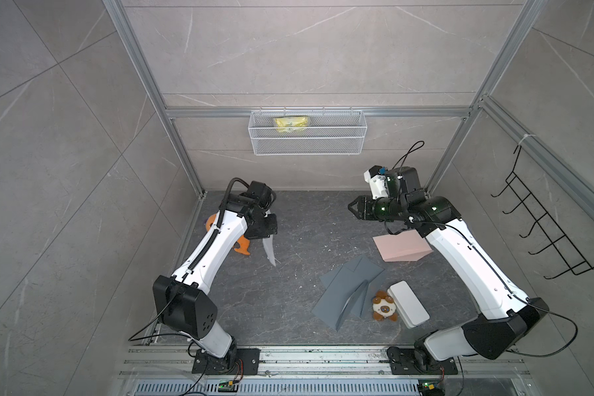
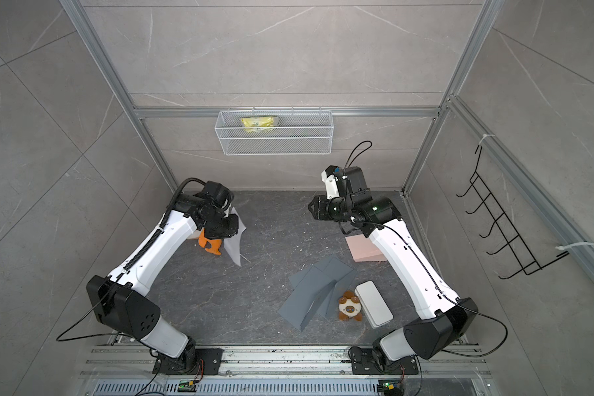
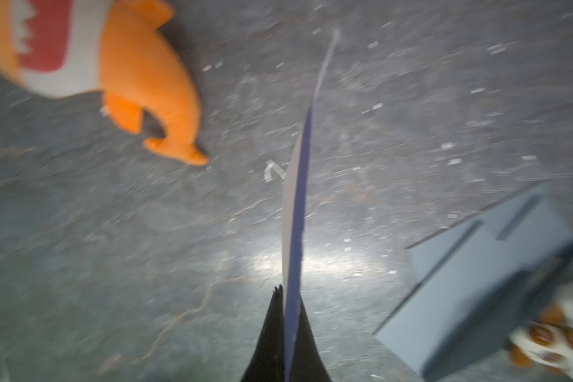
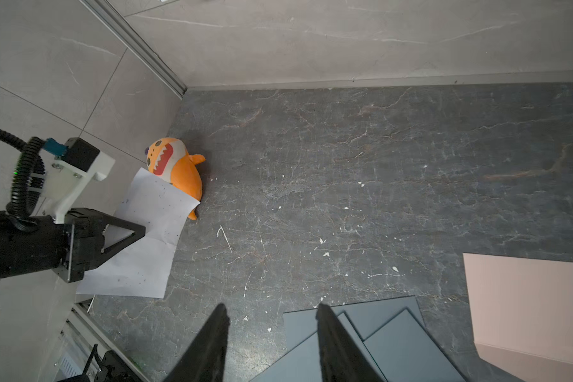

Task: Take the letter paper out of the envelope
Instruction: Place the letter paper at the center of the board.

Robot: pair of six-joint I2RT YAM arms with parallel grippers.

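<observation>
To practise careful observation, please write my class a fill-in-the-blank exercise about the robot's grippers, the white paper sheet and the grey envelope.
1. The left gripper pinches the white sheet of letter paper; the right gripper is ____ and empty.
2. The letter paper is fully ____ of the flat grey envelope.
3. The hanging white wire basket holds a ____ packet.
Missing words: open; out; yellow.

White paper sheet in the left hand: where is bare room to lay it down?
Barest: the middle of the dark stone tabletop, between the orange plush shark and the pink folded card. Crowded: around the grey paper envelope, brown plush toy and white rectangular box.
</observation>
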